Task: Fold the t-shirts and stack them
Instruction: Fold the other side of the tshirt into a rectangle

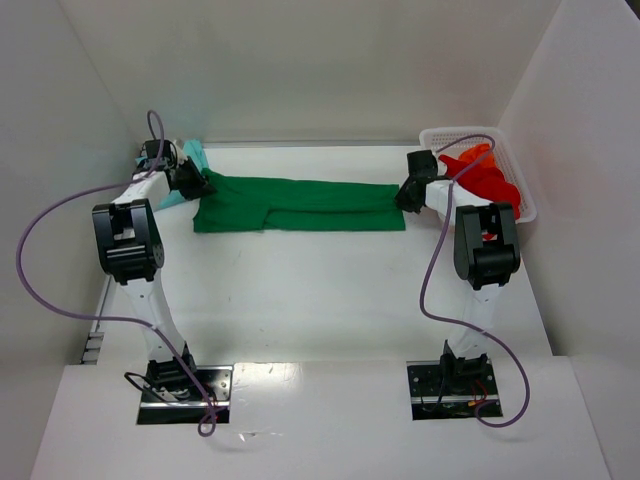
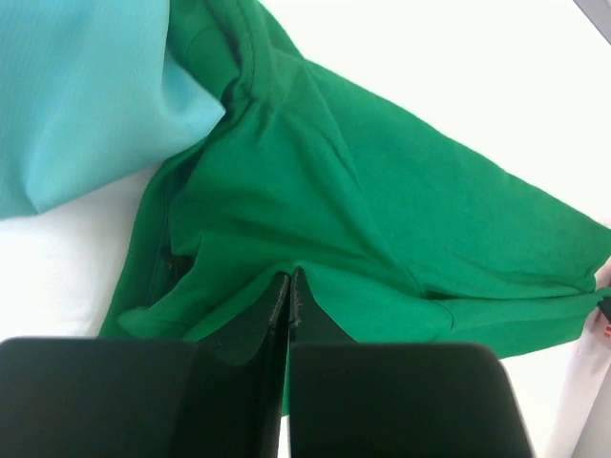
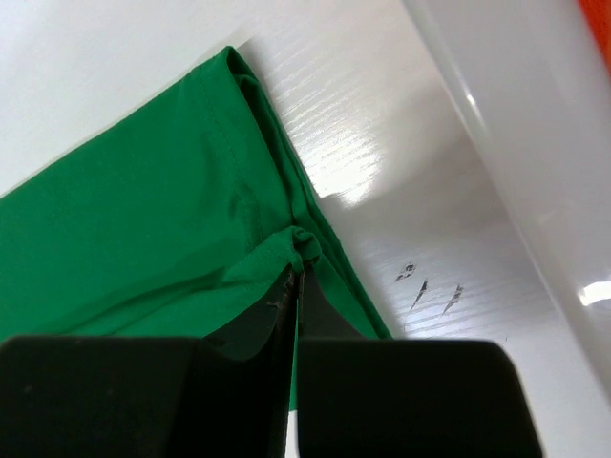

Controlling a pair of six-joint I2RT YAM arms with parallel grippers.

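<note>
Green tee (image 1: 300, 205) lies pulled out in a long narrow band across the far part of the table (image 1: 320, 300), strung between my two arms; I judge it already doubled lengthwise, with its cross folds yet to come. My left gripper (image 2: 289, 281) is closed to a hairline, with a pinch of green cloth at its tips near the sleeve end. My right gripper (image 3: 296, 277) is closed just as tight on a bunched bit of hem at the other end. The cloth is plain, soft and matte, fairly smooth through the middle and rumpled into loose ridges round the left sleeve; a stitched hem shows along the right end. Teal tee (image 2: 76, 95) sits in the far left corner, touching the green one's left end; I cannot tell whether it is folded. Red tees (image 1: 490, 175) are heaped in the basket (image 1: 450, 133) at far right, unfolded as far as I can see. So by my reckoning most of the job is left.
</note>
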